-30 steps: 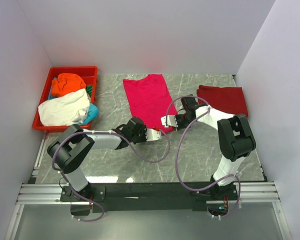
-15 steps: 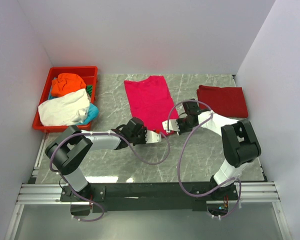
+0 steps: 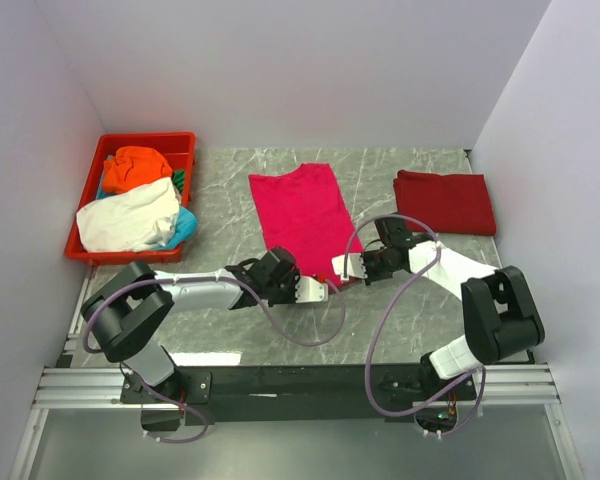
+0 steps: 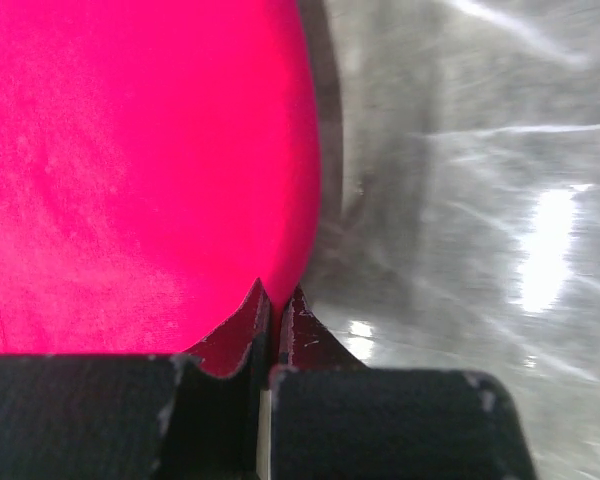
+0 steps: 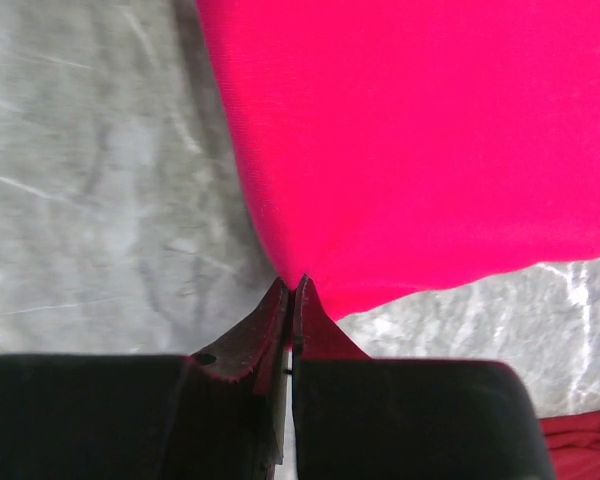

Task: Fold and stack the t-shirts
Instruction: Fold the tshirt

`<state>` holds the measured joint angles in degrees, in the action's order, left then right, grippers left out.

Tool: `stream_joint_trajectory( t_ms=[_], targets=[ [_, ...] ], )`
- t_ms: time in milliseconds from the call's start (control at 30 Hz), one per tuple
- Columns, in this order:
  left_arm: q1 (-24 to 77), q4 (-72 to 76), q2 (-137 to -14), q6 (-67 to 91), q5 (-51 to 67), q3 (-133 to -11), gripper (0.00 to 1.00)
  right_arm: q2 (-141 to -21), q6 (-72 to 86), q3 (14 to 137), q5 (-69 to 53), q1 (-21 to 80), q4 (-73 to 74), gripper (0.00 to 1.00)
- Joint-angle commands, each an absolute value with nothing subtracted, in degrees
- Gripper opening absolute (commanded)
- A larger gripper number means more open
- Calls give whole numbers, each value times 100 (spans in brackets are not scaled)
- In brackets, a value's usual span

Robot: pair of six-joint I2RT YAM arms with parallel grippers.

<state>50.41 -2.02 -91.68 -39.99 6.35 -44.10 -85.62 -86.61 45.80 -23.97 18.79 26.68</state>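
Top external view: smooth, flat bright pink t-shirt [image 3: 298,210], near corners clamped in left tool [image 3: 325,291] and right tool [image 3: 337,269].

Five shirts can be counted. One pink-red shirt [image 3: 300,210] and one dark red shirt [image 3: 446,202] lie on the table [image 3: 400,310]. The other three are heaped in the tray [image 3: 150,140]: one orange shirt [image 3: 135,167], one white shirt [image 3: 130,217] and one teal shirt [image 3: 185,228]. One sliver of green cloth [image 3: 180,180] shows among those three; whether it is a sixth shirt cannot be told. There is one red tray and one grey marbled table. There are two arms, one left arm [image 3: 190,290] and one right arm [image 3: 460,268]. Each carries one gripper, so two in all: the left gripper [image 3: 325,291] and the right gripper [image 3: 338,266]. Two purple cables [image 3: 302,343] show, one per arm.
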Motion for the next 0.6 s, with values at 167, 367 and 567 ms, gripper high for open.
stream_joint_trajectory(
  t_ms=[167,367,567],
  targets=[
    [5519,-554,-8640,-3419,826,-4079,0,-7788,-8464,3956,-2610,1907,2874,0],
    [5906,-641,-8508,-3147,835,-3929,0,-7147,-8297,3446,-2654,1907,2997,0],
    [6319,-651,-8297,-2769,958,-3762,0,-6427,-8183,2989,-2777,1916,3418,0]
  ],
)
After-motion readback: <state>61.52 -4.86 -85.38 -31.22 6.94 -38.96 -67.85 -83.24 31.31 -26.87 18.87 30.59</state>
